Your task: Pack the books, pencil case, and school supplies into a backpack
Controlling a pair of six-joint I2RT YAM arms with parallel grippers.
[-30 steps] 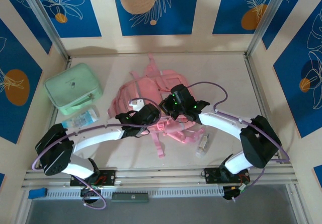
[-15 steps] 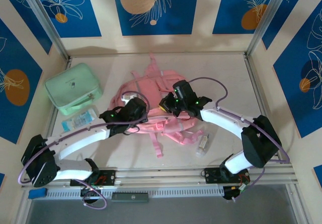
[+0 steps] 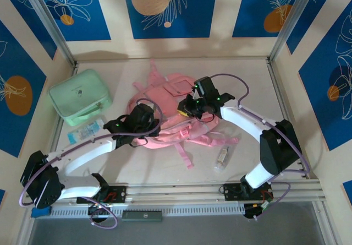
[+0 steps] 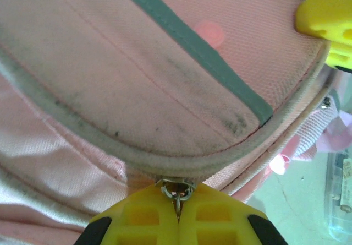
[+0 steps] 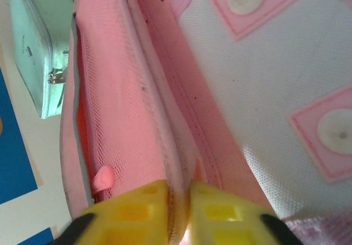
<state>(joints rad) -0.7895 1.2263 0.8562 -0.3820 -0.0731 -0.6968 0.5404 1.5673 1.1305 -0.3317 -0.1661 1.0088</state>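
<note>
My left pincer is clamped shut on the zip pull, and my right pincer pinches a seam of the backpack lying under both. If the right's hold is loose, pulling could drag the whole backpack or slip off the tiny pull. Both arms reach inward, wrists tipped down.

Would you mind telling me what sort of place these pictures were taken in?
Probably a robot test booth, not a classroom: two arms are bolted to a metal rail, printed blue panels wall the table in, and a pink backpack and mint case lie staged.
</note>
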